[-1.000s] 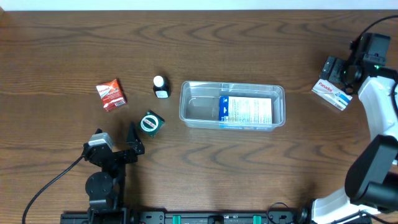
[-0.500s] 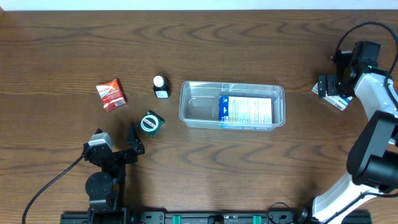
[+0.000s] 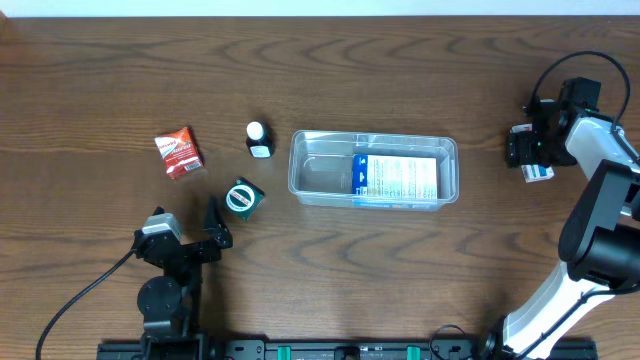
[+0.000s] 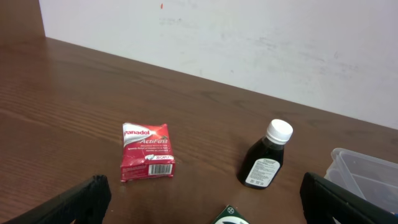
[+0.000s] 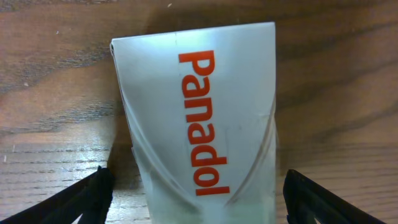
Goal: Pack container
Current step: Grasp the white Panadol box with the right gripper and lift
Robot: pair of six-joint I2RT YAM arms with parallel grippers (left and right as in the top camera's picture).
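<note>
The clear container (image 3: 300, 172) lies at the table's middle with a white and blue box (image 3: 398, 178) inside; its corner (image 4: 367, 171) shows in the left wrist view. My right gripper (image 3: 527, 152) is down at the far right over a white Panadol box (image 3: 538, 173). In the right wrist view the box (image 5: 199, 124) lies between the open jaws of that gripper (image 5: 202, 205), with a gap at each finger. My left gripper (image 3: 188, 222) rests open at the near left, and nothing is between its fingers (image 4: 81, 202).
Left of the container lie a red Panadol box (image 3: 178, 153) (image 4: 147, 151), a dark bottle with a white cap (image 3: 259, 140) (image 4: 266, 157) and a small green box (image 3: 242, 197) (image 4: 231, 216). A white wall rises behind the table's far edge.
My right gripper swung in and came down over the white Panadol box, now covering most of it from above, and its jaws have narrowed a little. The left arm has not moved.
</note>
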